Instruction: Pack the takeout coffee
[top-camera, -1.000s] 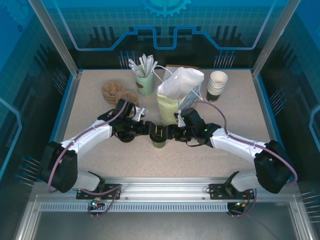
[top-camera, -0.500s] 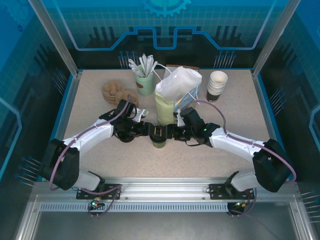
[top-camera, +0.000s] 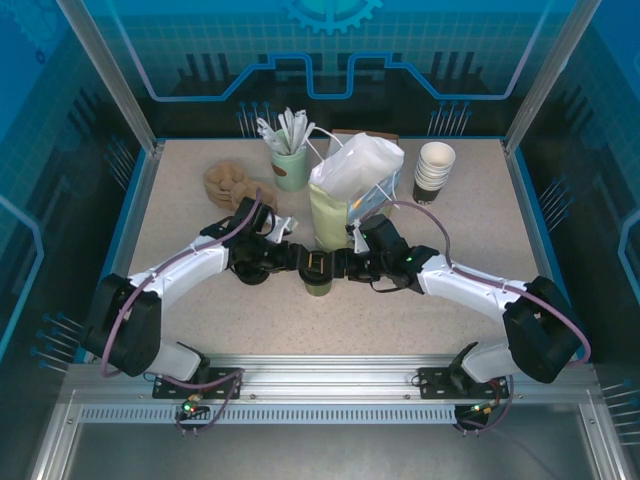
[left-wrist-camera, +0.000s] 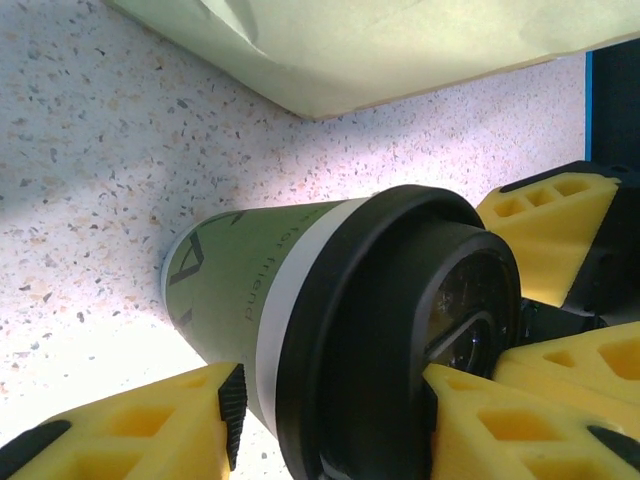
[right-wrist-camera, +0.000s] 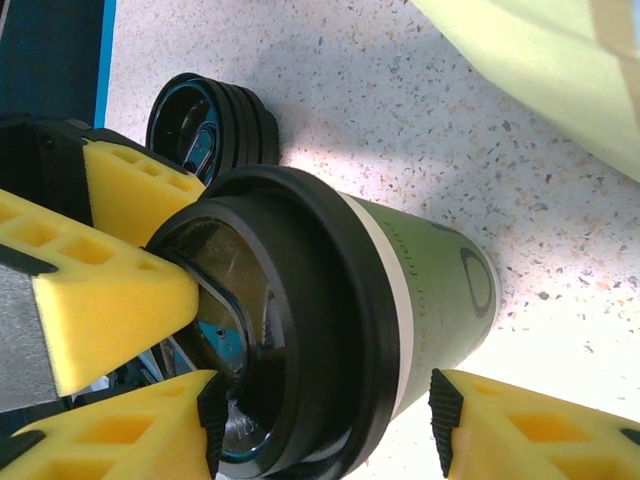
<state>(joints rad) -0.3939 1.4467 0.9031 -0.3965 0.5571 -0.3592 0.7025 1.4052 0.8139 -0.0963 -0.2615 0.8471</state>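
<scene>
The coffee cup is standing upright just in front of the paper bag, touching nothing of it and not yet inside. The left gripper is meeting the cup from the bag's left side but not yet grasping it, its yellow fingers still parted around the black lid. The right gripper is straddling the same cup from the bag's right side with fingers parted. A sliver of tabletop seems to be showing between one pad and the cup wall.
</scene>
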